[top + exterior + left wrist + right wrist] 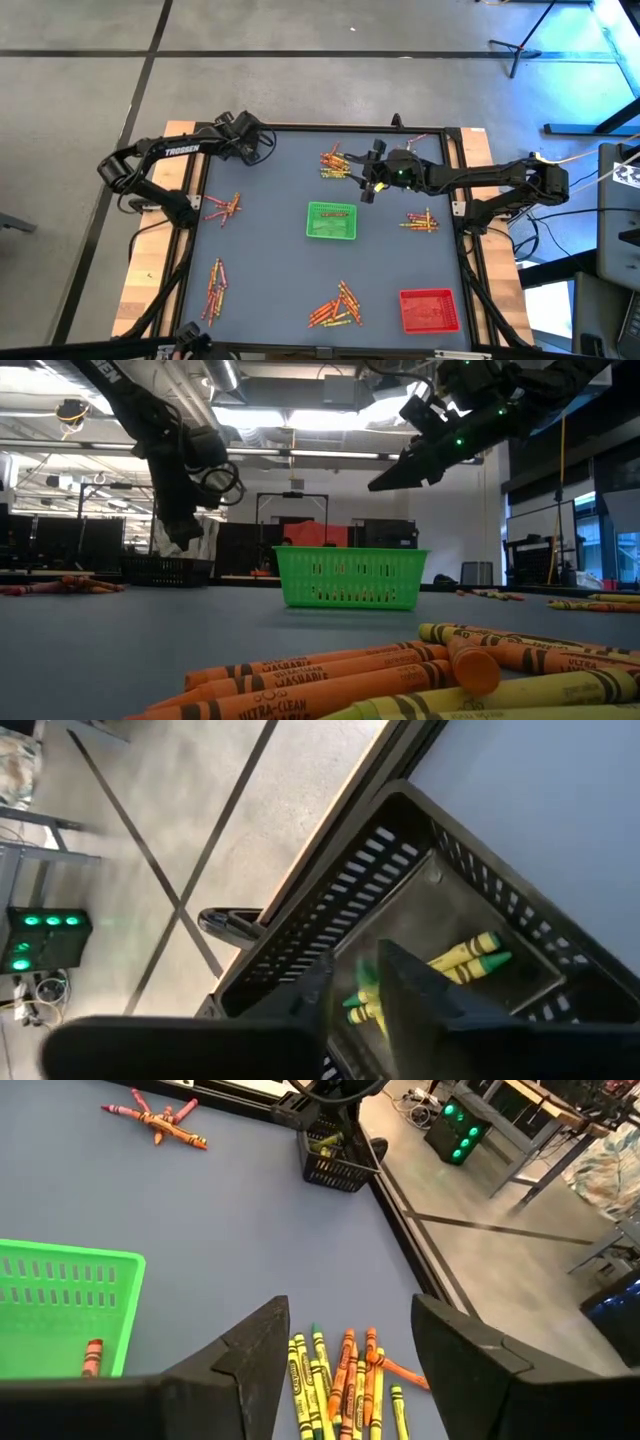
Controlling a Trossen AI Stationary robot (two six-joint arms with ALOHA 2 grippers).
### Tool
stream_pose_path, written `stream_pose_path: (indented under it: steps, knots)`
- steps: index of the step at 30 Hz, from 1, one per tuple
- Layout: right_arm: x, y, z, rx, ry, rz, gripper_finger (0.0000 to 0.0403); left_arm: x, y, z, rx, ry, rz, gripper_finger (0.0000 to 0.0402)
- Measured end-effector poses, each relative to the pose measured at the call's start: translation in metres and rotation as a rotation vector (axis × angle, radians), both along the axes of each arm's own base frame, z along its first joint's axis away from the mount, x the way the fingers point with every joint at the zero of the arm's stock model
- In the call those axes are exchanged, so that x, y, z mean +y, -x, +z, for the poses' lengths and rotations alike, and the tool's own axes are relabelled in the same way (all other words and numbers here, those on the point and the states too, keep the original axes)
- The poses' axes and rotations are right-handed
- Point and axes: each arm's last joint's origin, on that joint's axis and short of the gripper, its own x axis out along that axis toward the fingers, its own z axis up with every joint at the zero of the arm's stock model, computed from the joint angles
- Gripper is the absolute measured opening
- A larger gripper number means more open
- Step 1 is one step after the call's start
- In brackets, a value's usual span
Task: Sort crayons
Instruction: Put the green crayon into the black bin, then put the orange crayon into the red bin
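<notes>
1. High view: right gripper (366,184) hovers beside the far crayons (333,163); should drop straight onto one stick. Left gripper (243,130) sits at the far-left corner.
2. Low view: green tray (350,578) mid-table.
3. Left wrist view: fingers nearly closed, empty, above black basket (470,910) holding yellow crayons.
4. Right wrist view: fingers spread wide, empty, crayon pile between.

a lab or workshop: concrete floor (300,90), exposed ceiling lights (300,420), tripod (525,40), equipment racks (530,560).
</notes>
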Motion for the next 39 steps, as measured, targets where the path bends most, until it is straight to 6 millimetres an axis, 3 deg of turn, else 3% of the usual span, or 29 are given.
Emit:
stream_pose_path:
  steps: [5, 9, 16, 25, 32, 39]
  knots:
    - [0.0, 0.0, 0.0, -0.002, -0.006, -0.009, 0.0209, -0.006, -0.001, 0.01, -0.057, -0.024, -0.006, 0.0119]
    - [-0.002, 0.001, 0.0, 0.005, 0.018, -0.071, 0.0209, -0.014, -0.008, 0.03, -0.235, -0.052, -0.086, 0.0124]
    - [-0.004, 0.011, 0.007, 0.008, 0.033, -0.243, 0.0209, -0.024, -0.028, 0.059, -0.592, -0.07, -0.375, 0.0123]
    - [-0.006, 0.031, 0.013, 0.078, 0.053, -0.444, 0.0209, -0.027, -0.065, 0.072, -0.918, -0.116, -0.713, 0.0123]
    - [-0.039, 0.05, 0.007, 0.082, -0.067, -0.648, 0.0209, -0.04, -0.093, 0.066, -1.06, -0.085, -0.822, 0.0123]
    - [-0.083, 0.082, -0.001, 0.052, -0.32, -0.781, 0.0209, -0.06, -0.105, 0.065, -1.047, -0.09, -0.89, 0.0123]
